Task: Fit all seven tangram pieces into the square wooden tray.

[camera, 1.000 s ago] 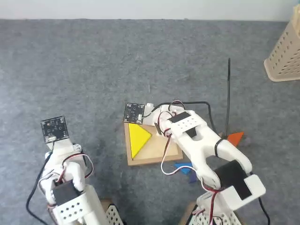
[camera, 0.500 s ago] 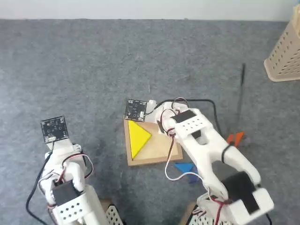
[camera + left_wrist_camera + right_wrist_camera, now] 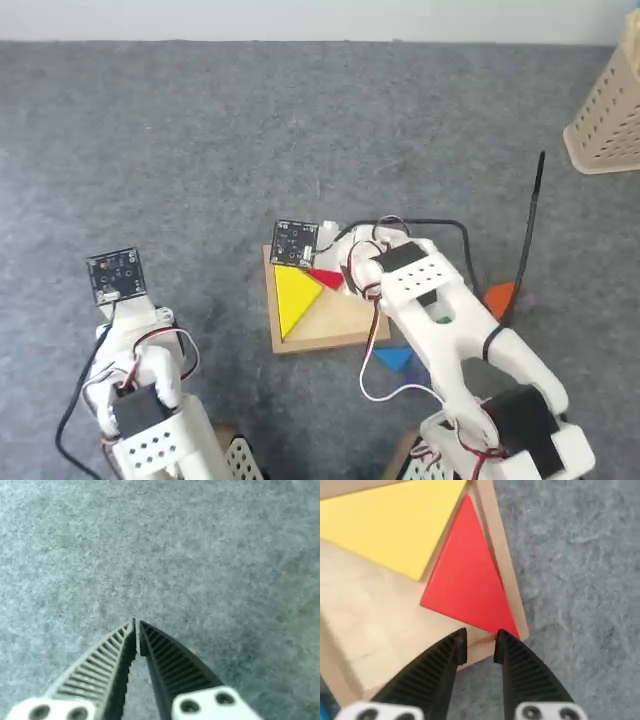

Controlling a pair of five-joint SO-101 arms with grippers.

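Square wooden tray point(image 3: 345, 315): lies on the grey carpet point(image 3: 200, 130) near the middle of the high view, just under the front part of the right arm. Holds 2 pieces.

Yellow triangle point(image 3: 293, 293): lies flat inside the tray, on the side toward the left arm.

Red triangle point(image 3: 325, 277): lies next to the yellow one at the far rim and touches it along 1 edge. In the right wrist view, runs with another edge along the rim. Seems to rest with 1 corner on the rim itself, but cannot tell this for sure.

Right gripper point(image 3: 481, 637): hangs just over the tray's rim, at the corner of the red triangle. Fingers a little apart, with a narrow gap between the tips. Clamps nothing.

Left gripper point(image 3: 136, 625): hangs over bare carpet, well apart from the tray. Fingers pressed together at the tips, with nothing between them.

Outside the tray: orange piece point(image 3: 498, 295) on the carpet beyond the right arm, partly hidden by it, and blue piece point(image 3: 397, 358) near the tray's near corner, just beside the same arm.

Farther off: thin black cable point(image 3: 530, 220) and, at the far right edge, beige perforated basket point(image 3: 608, 110).
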